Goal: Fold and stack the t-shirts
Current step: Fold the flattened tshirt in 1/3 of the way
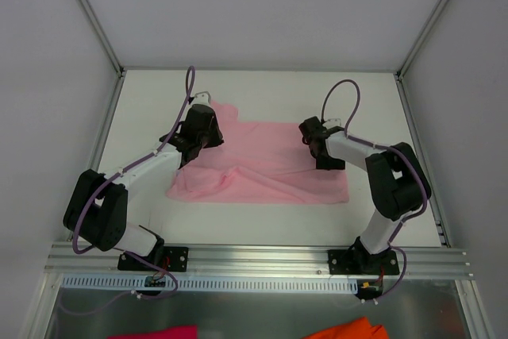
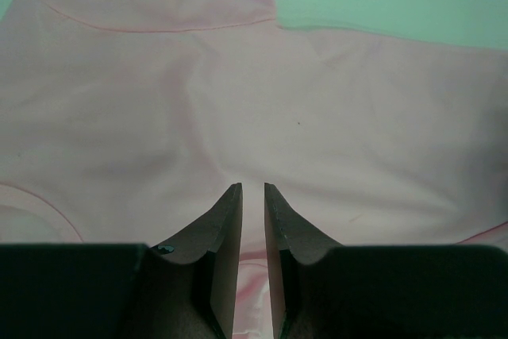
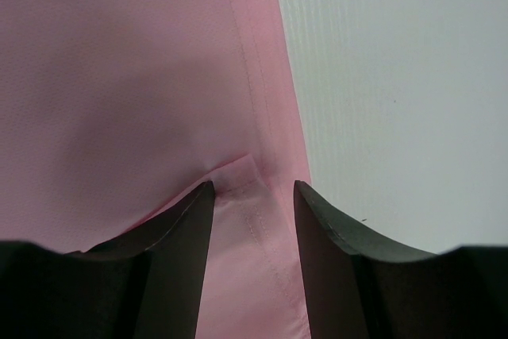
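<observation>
The left end effector (image 2: 252,186) hangs over the left part of the thin, soft pink shirt (image 1: 270,164). Its dark tapered fingers are drawn to a narrow slit with pink showing inside, and whether cloth is pinched there cannot be told. The shirt lies wrinkled across the middle of the white tabletop (image 1: 262,97), bare room all round, both wrists hiding bits of it. The right end effector (image 3: 254,184) stands half open, gripping nothing, astride a small upturned fold at the stitched right hem.

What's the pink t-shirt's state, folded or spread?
Partly folded: the t-shirt lies on the table with its near side folded over onto its body, one sleeve out, rumpled at its near-left corner.
</observation>
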Robot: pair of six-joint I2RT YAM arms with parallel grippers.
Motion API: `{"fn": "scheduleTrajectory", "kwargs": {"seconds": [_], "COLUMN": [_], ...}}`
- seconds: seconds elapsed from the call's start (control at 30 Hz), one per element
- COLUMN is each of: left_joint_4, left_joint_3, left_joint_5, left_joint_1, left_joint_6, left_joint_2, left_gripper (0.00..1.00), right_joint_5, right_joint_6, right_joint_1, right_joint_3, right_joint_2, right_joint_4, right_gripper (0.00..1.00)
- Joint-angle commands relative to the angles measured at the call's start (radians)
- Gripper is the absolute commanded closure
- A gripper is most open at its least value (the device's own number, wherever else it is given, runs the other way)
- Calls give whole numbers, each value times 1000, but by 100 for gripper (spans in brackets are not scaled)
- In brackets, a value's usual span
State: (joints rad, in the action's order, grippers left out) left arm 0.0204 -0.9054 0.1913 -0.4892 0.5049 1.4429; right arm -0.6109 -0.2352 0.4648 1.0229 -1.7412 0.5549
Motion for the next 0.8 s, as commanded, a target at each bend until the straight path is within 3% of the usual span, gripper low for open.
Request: {"fn": "scheduleTrajectory", "kwargs": {"seconds": [0.0,0.07,0.17,0.2,0.3,0.77], "left_joint_4": [-4,-2,1,0,0,3], "left_joint_3": [3,5,10,11,11,3], "left_joint_5": [7,7,11,11,8,-3], "left_joint_1": [9,11,9,9,11,9], "left_joint_6": [-14,-14,-12,-12,-11,-12], "left_joint_2": [-27,-33,-42,-45,-44,-30], "left_gripper": [82,82,82,82,82,82], "right_joint_5": [42,59,65,63,51,-193], "right_joint_6": [-13,-12,-15,-16,-21,-115], "right_joint_1": [-9,-11,-14,-14,-14,-14], "right_joint_3": [40,40,36,28,26,29], "right_joint_2": [-20,-23,-21,-15,-8,135], "right_joint_4": [-10,-10,-13,-18,-20,74], "right_gripper": [51,53,72,88,99,99]}}
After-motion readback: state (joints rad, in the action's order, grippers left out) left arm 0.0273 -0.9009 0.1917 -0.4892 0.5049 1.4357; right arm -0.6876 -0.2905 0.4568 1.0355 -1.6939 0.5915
